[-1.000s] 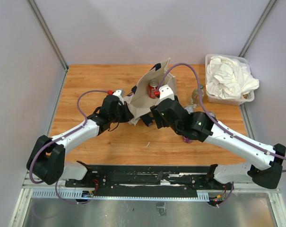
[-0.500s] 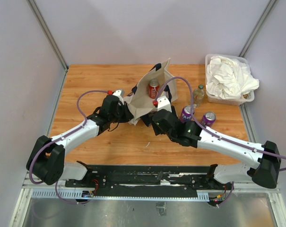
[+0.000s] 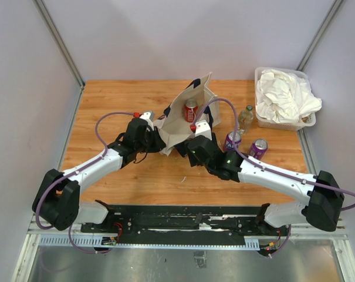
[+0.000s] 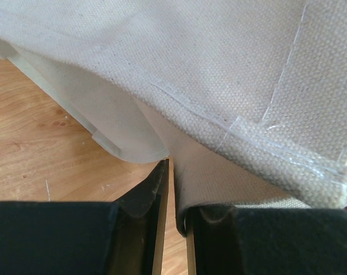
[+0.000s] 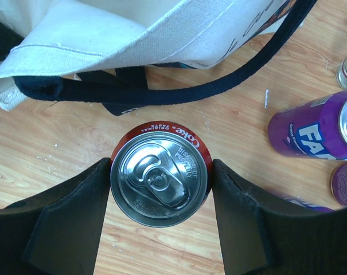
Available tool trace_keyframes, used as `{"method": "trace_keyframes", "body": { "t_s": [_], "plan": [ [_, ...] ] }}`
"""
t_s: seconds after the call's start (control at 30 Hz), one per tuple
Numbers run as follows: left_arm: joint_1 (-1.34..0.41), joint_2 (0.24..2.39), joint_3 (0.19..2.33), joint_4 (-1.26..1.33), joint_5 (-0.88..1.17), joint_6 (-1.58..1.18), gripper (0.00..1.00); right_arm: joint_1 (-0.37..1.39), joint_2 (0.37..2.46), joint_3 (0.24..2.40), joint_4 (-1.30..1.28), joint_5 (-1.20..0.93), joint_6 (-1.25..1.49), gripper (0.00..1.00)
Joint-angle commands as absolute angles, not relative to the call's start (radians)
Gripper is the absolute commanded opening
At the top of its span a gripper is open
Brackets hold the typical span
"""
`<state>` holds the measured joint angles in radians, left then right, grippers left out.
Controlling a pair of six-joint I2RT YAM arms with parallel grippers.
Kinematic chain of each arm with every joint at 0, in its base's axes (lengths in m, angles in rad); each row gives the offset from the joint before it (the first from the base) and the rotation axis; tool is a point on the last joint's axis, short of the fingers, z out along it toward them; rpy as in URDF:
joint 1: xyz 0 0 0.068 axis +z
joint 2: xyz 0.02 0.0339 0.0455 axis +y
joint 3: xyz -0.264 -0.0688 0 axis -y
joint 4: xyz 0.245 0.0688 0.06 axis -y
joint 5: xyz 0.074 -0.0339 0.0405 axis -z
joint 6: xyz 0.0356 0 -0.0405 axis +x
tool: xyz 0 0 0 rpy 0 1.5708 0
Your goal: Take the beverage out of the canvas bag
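**Coke can is out of the bag, in your right fingers**

Your right gripper [image 5: 162,175] has its fingers [image 5: 75,217] about half open, pressed on both sides of an upright Coke can [image 5: 160,172]. The can is outside the canvas bag [image 5: 104,34], just beside its navy strap [image 5: 81,87]. You cannot tell whether it rests on the table [image 5: 47,143].

Your left gripper [image 4: 176,192] is pinched narrow on a fold of the bag's soft canvas. A second red can [image 3: 190,110] shows in the bag's mouth.

The tab is unbroken, so judge the Coke can full: some heft, thin walls that dent, slick paint. Hold it across the middle of the body, upright, firm without crushing. A purple Fanta can [image 5: 311,132] stands near on the right, so give it room.
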<state>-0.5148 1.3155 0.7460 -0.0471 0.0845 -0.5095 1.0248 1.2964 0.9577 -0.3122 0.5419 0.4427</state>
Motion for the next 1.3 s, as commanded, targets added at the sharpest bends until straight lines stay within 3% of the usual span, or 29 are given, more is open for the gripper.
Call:
{"method": "trace_keyframes", "body": {
  "t_s": [0.0,0.3,0.93,1.0,1.03,1.07,1.13,1.17,1.23,1.27],
  "plan": [
    [-0.525,1.300,0.737,-0.110,0.103,-0.483,0.21,1.007,1.307,0.964,-0.199,0.555,0.450,0.01],
    [-0.525,1.304,0.732,-0.118,0.094,-0.488,0.29,1.000,1.342,0.956,-0.188,0.550,0.463,0.01],
    [-0.525,1.316,0.732,-0.120,0.089,-0.497,0.31,0.998,1.161,0.729,-0.350,0.572,0.708,0.04],
    [-0.525,1.318,0.731,-0.120,0.089,-0.497,0.31,0.997,1.153,0.721,-0.369,0.577,0.725,0.12],
    [-0.525,1.318,0.730,-0.121,0.088,-0.498,0.31,0.997,1.151,0.718,-0.378,0.579,0.731,0.22],
    [-0.525,1.318,0.732,-0.122,0.088,-0.499,0.31,0.997,1.152,0.718,-0.386,0.579,0.735,0.35],
    [-0.525,1.319,0.732,-0.123,0.088,-0.499,0.31,0.997,1.154,0.721,-0.405,0.585,0.743,0.76],
    [-0.525,1.319,0.732,-0.122,0.088,-0.499,0.31,0.997,1.158,0.727,-0.421,0.589,0.748,0.88],
    [-0.525,1.319,0.732,-0.123,0.088,-0.499,0.31,0.997,1.168,0.744,-0.449,0.603,0.749,1.00],
    [-0.525,1.320,0.732,-0.123,0.087,-0.499,0.31,0.997,1.173,0.754,-0.460,0.607,0.744,0.99]
  ]
}}
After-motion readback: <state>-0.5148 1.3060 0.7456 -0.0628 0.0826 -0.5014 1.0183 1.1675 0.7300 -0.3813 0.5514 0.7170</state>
